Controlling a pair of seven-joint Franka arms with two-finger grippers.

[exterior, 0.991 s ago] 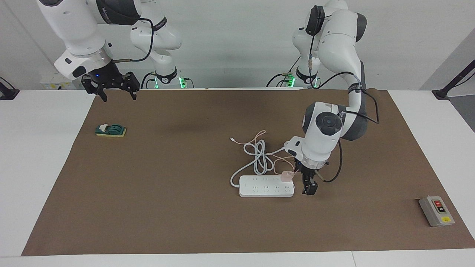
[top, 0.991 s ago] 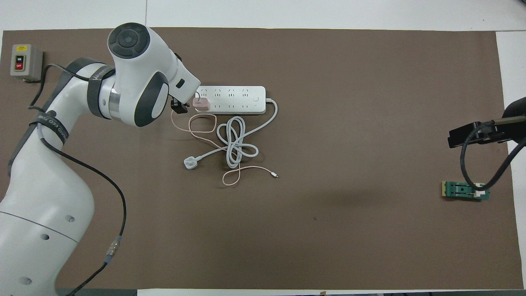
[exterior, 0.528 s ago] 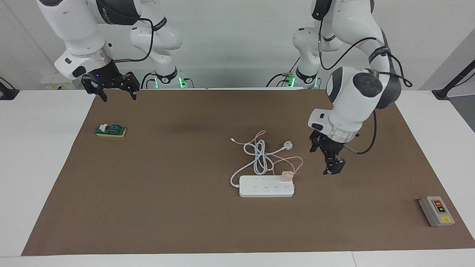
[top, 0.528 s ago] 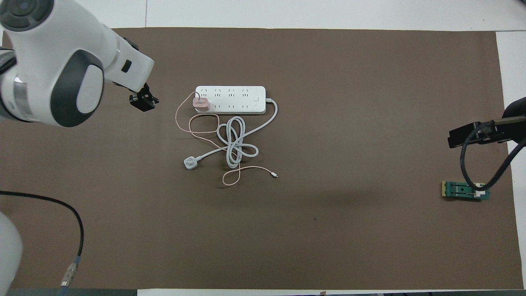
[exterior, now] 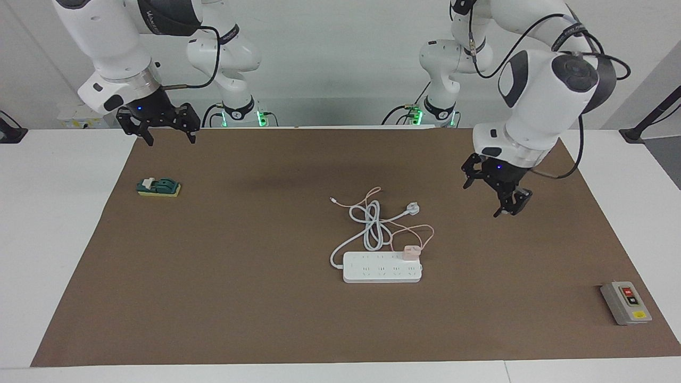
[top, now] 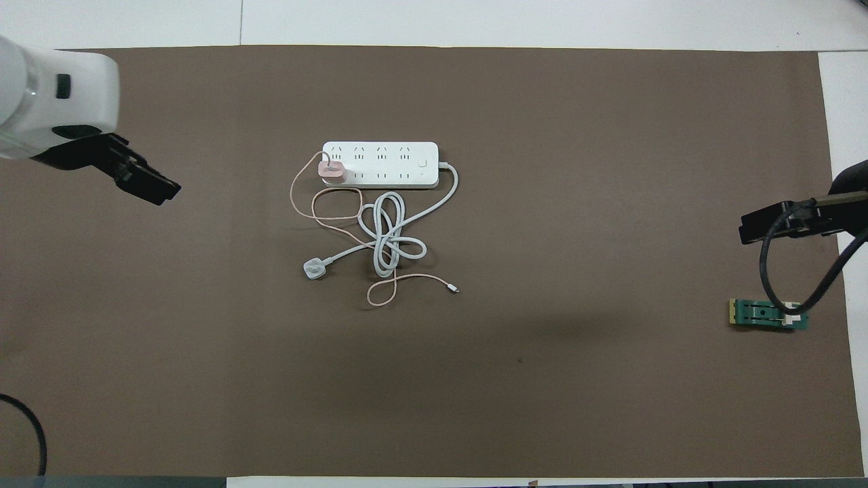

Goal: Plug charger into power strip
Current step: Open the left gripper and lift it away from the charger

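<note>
The pale-pink charger (exterior: 410, 252) stands upright on the white power strip (exterior: 380, 267), at the strip's end toward the left arm. Its thin pink cable (exterior: 425, 234) loops on the mat nearer to the robots. They also show in the overhead view: the charger (top: 332, 171) and the strip (top: 383, 165). My left gripper (exterior: 492, 198) is open and empty, raised over bare mat toward the left arm's end, well apart from the strip. My right gripper (exterior: 169, 139) is open and empty, and waits over the mat's edge nearest its base.
A white three-pin plug (exterior: 413, 208) and its coiled thick cord (exterior: 372, 226) lie just nearer to the robots than the strip. A grey button box (exterior: 625, 302) sits at the left arm's end. A green block (exterior: 158, 186) lies under the right gripper's side.
My left gripper has lifted away from the strip's end and drawn back toward the left arm's end. The charger stays on the strip. The right arm has not moved.
</note>
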